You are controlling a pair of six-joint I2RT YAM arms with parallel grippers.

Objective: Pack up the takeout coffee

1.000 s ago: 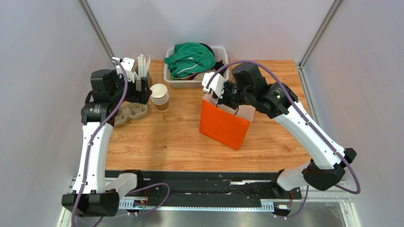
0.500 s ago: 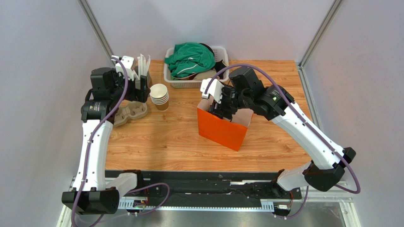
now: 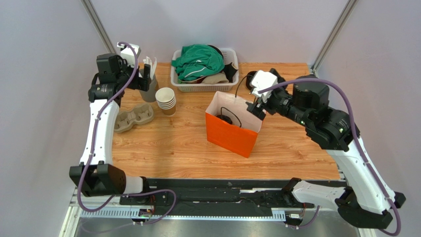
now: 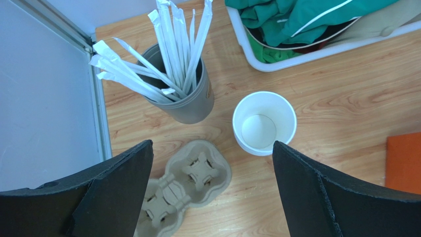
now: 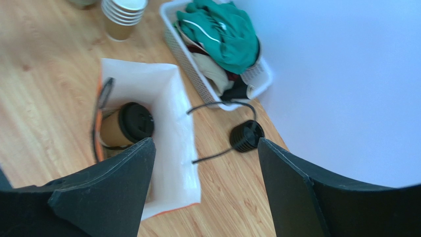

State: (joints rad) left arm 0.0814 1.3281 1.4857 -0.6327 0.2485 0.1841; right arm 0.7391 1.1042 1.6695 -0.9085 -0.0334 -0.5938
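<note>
An orange paper bag (image 3: 230, 136) stands open near the middle of the tabletop, closer to the near edge than anything else on it. The takeout coffee (image 3: 225, 118) sits inside the bag, down by its left wall, with the black lid facing up. The right gripper (image 3: 256, 105) hangs above the bag's right rim with its jaws spread and nothing between them. The cup is lower and to the left of it, well clear of both fingers. From the right wrist the coffee (image 5: 129, 126) shows just past the left fingertip, deep in the white-lined bag (image 5: 173, 123).

Toward the left edge lies a pulp cup carrier (image 3: 132, 118), and beyond it stands a stack of lidless paper cups (image 3: 166, 100). The left gripper (image 3: 146, 79) hovers over the far left corner, jaws wide apart and empty, above a grey cup of wrapped straws (image 4: 190, 103). A stack of black lids (image 3: 251, 78) and a white basket (image 3: 197, 87) of clothes sit along the far edge.
</note>
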